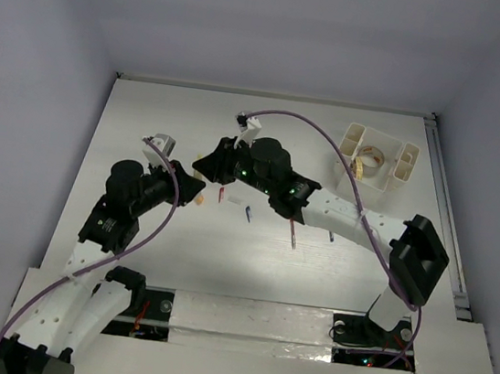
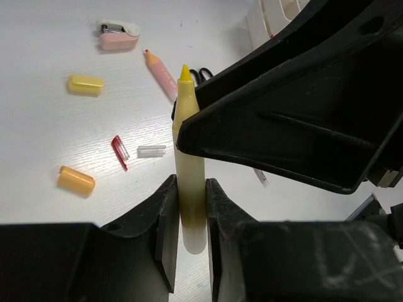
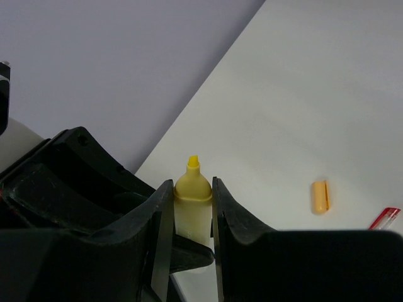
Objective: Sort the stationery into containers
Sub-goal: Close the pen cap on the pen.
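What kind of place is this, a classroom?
Probably a robot test bench, not a classroom: two black-and-white robot arms bolted to a white table, plain grey walls boxing it in, and a cream-white plastic desk organizer.

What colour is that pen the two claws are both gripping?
The pen is pale yellow with a brighter yellow tip; clearest in the left wrist view.

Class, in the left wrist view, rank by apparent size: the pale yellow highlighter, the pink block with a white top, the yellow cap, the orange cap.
1. pale yellow highlighter, though nearest the camera
2. pink block with a white top
3. yellow cap and orange cap: alike, not ranked
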Tool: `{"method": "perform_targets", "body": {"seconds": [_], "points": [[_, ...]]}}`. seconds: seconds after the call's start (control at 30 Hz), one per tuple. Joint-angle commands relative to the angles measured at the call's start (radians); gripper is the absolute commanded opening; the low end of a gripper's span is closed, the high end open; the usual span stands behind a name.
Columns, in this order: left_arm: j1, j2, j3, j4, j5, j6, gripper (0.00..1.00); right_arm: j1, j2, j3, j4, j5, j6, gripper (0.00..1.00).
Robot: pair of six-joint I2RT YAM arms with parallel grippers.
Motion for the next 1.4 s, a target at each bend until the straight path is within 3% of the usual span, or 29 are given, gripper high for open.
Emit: {"method": "perform_targets", "body": {"seconds": [0.0, 0.13, 0.23, 0.3, 0.37, 0.47, 0.6, 0.67, 0.8, 0.93, 1.1, 1.37], "points": [[-0.005, -0.014, 0.003, 0.035, 0.023, 0.009, 0.0, 0.011, -0.054, 0.025, 0.07, 0.029, -0.021, 0.13], [-0.005, -0.026, 0.008, 0.032, 0.025, 0.018, 0.0, 0.011, -0.101, 0.019, 0.033, 0.047, -0.075, 0.25], [-0.005, -0.043, 0.011, 0.031, 0.029, 0.024, 0.0, -0.032, -0.158, 0.011, -0.03, 0.004, -0.115, 0.43], [-0.005, -0.053, 0.017, 0.028, 0.035, 0.036, 0.0, -0.078, -0.184, 0.019, -0.114, -0.12, -0.162, 0.57], [-0.005, -0.058, 0.021, 0.029, 0.054, 0.041, 0.0, -0.162, -0.197, 0.066, -0.276, -0.215, -0.234, 0.58], [-0.005, -0.057, 0.031, 0.025, 0.065, 0.052, 0.0, -0.295, -0.212, 0.054, -0.33, -0.339, -0.282, 0.58], [-0.005, -0.052, 0.04, 0.022, 0.077, 0.053, 0.0, -0.343, -0.141, 0.126, -0.421, -0.485, -0.431, 0.57], [-0.005, -0.052, 0.04, 0.034, 0.104, 0.052, 0.0, -0.343, -0.061, 0.201, -0.532, -0.542, -0.551, 0.5], [-0.005, -0.076, 0.025, 0.035, 0.108, 0.044, 0.0, -0.343, 0.139, 0.402, -0.662, -0.445, -0.684, 0.33], [-0.005, -0.122, 0.014, 0.041, 0.083, 0.033, 0.0, -0.343, 0.3, 0.551, -0.697, -0.479, -0.742, 0.3], [-0.005, -0.208, 0.009, 0.048, 0.048, 0.024, 0.0, -0.343, 0.472, 0.738, -0.716, -0.547, -0.775, 0.37], [0.015, -0.23, 0.012, 0.048, 0.04, 0.027, 0.0, -0.257, 0.782, 1.1, -0.872, -0.278, -0.847, 0.63]]}}
